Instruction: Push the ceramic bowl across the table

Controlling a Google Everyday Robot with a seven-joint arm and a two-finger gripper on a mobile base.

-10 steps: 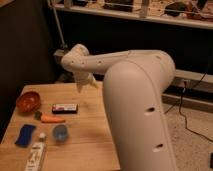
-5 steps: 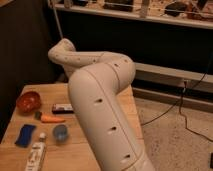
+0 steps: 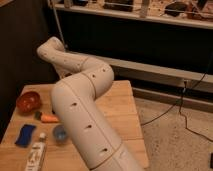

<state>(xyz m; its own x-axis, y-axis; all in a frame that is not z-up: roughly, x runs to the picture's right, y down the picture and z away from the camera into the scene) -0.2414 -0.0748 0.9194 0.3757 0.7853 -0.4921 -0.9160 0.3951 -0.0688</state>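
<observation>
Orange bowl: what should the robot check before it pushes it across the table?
1. Can it see the ceramic bowl? Ok, it sits near the far left corner of the table.
2. Is the bowl free, with nothing touching it? Ok.
3. Where is the gripper? Cannot tell, it is hidden behind the arm.
4. Is the near side clear? Not ok, the carrot and the blue cup lie close by.
5. Is there room to the right of the bowl? Cannot tell, the arm covers that stretch.
</observation>
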